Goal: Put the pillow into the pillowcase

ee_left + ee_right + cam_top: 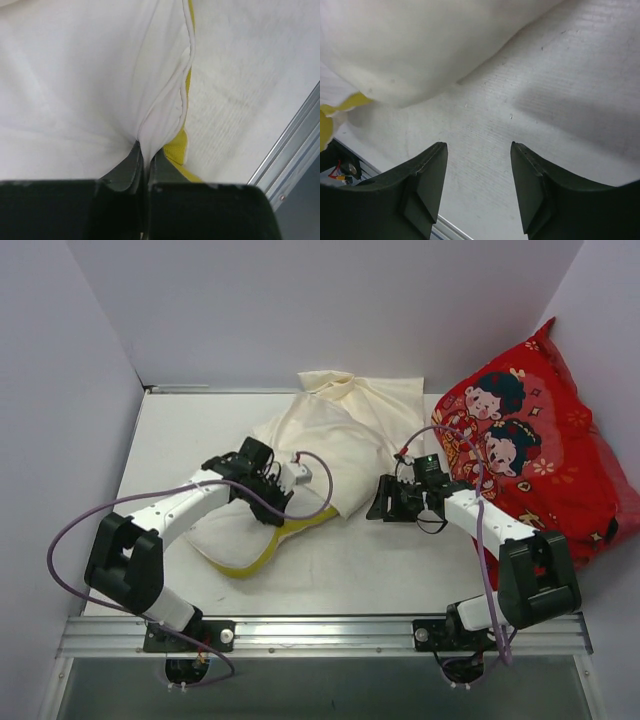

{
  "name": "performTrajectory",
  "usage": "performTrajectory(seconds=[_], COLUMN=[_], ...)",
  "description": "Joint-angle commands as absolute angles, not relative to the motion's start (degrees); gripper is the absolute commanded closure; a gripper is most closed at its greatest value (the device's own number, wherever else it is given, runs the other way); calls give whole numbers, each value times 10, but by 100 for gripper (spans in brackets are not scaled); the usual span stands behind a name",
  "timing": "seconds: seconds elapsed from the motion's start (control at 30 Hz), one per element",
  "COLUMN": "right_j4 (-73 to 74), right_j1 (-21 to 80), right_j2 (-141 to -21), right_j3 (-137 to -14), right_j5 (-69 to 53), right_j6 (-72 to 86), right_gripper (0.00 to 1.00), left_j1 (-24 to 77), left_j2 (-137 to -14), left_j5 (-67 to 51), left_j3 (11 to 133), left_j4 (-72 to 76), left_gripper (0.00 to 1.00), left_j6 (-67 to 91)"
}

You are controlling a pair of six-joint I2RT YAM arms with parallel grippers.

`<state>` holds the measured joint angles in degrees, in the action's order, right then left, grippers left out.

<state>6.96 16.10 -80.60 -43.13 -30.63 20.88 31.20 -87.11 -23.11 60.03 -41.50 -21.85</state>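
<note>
Two end effectors are in view, and only one has anything in it. The left end effector [145, 165] has its jaws pressed together on a thin fold of pale cloth, which I take to be the hemmed mouth of the pillowcase [335, 435]. Yellow piping shows just beside the pinch. The right end effector [477, 155] is half open and empty, hanging over bare worktop [380, 570] just right of the cloth bundle and touching nothing.

One pillow [228, 535] lies left of centre. Its far part is covered by the case, while its near-left corner, with the yellow seam, sticks out toward the near edge under the left arm. One pillowcase runs from there to the far middle of the worktop, bunched and wrinkled. One red cushion [540, 460] leans at the far right, apart from both.

The pillow looks light, bulky and very soft, so it will probably squash and bulge when pushed rather than slide as a block. The piped seam or a corner, where the cloth is firmer, seems the best place to take hold. The case is thin, limp and slightly shiny, so it is likely slippery. It wants a firm pinch at the hem on one layer only, or the mouth will close
</note>
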Motion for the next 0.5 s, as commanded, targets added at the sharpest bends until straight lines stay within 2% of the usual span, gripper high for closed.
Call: performTrajectory(seconds=[0.0,0.17,0.47], right_j4=[30,-12,-95], right_j1=[163,186,221], right_j2=[-794,-805,-874], right_j3=[-444,-433,-508], right_j5=[-295,-259,-173], right_j6=[171,118,98], right_gripper=[46,40,31], left_j1=[279,269,241], left_j2=[-874,-890,-921], left_j5=[-357,-406,-458], left_j3=[704,767,826], left_j4=[-389,-389,-387], left_gripper=[100,100,100], left_j6=[-158,-124,-87])
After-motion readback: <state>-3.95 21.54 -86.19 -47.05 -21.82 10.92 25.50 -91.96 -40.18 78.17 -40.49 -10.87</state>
